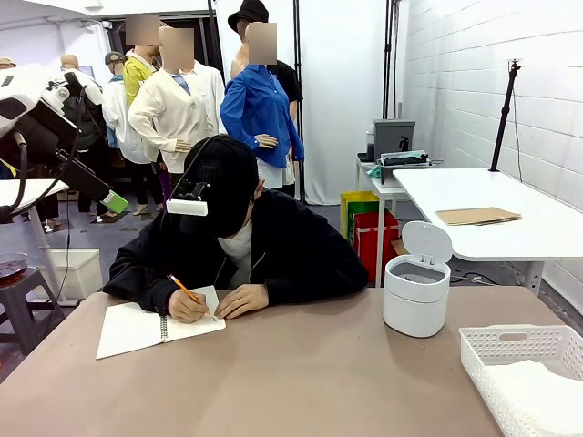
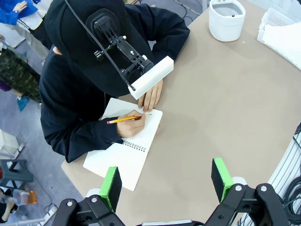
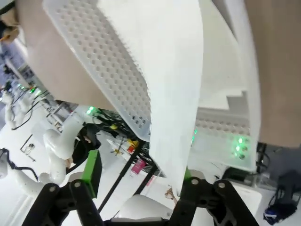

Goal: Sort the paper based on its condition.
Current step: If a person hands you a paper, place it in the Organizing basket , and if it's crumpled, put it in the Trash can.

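A white sheet of paper (image 3: 174,89) hangs out of the white perforated basket (image 3: 108,70) and runs down close along one finger of my right gripper (image 3: 139,175). Its jaws stand wide apart, so it is open and not pinching the sheet. In the front view white paper (image 1: 547,390) lies in the basket (image 1: 510,344) at the table's near right corner. My left gripper (image 2: 166,183) is open and empty, high at the table's left side, beside the spiral notebook (image 2: 123,153) in which a person writes with a pencil (image 2: 123,119).
A small white bin (image 1: 416,293) with its lid up stands right of the person, beyond the basket. The person's arms and hands (image 1: 211,303) rest on the notebook (image 1: 150,325) at the far left. A second white table (image 1: 510,214) with a cardboard sheet stands behind.
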Tool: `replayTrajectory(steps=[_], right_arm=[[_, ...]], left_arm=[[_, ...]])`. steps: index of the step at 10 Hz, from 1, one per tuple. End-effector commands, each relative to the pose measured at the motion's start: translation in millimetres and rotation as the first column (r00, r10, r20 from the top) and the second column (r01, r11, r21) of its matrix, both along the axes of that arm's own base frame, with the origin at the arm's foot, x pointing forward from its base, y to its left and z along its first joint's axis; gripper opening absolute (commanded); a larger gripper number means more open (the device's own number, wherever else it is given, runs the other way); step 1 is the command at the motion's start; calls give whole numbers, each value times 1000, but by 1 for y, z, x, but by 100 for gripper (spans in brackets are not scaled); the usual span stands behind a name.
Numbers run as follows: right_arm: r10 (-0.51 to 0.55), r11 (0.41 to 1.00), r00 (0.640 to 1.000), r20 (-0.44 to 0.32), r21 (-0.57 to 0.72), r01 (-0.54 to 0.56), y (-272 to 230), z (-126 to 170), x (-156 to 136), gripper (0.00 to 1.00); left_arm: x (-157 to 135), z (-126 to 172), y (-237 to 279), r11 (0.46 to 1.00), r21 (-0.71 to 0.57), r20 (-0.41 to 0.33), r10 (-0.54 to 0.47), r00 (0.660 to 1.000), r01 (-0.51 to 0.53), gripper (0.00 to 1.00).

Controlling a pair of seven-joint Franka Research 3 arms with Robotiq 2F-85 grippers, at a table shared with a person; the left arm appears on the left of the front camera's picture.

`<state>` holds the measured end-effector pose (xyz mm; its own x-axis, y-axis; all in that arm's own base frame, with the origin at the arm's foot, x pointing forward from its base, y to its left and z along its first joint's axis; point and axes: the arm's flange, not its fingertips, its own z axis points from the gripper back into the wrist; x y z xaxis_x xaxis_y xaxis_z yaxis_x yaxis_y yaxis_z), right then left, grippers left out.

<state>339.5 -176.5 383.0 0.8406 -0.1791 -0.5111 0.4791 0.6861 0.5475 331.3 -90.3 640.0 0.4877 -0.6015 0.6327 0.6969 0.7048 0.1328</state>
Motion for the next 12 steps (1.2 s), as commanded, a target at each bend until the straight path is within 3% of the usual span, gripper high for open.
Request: replayTrajectory(steps=[1,5,7,8,11,12], right_arm=[[14,998,999,-47,-61,-17,2,5,-8,100],[83,982,996,16,-170,-79,4,33,-16,100],[99,992,975,198,-97,-82,13,57,-10,100],[117,992,965,233,-81,-101,20,61,-11,100],[160,987,937,311,-51,-152,38,56,-3,100],[137,990,961,239,-73,-122,27,72,-8,100]], left_arm=[[-1,-1,0,1000,9,-3,6,1000,-6,100],[-1,-1,0,1000,9,-3,6,1000,-6,100],[-1,-1,0,1000,9,-3,6,1000,-6,100],[-1,-1,0,1000,9,-3,6,1000,-6,100],[-1,-1,0,1000,9,-3,6,1000,-6,100],[-1,-1,0,1000,9,-3,6,1000,-6,100]])
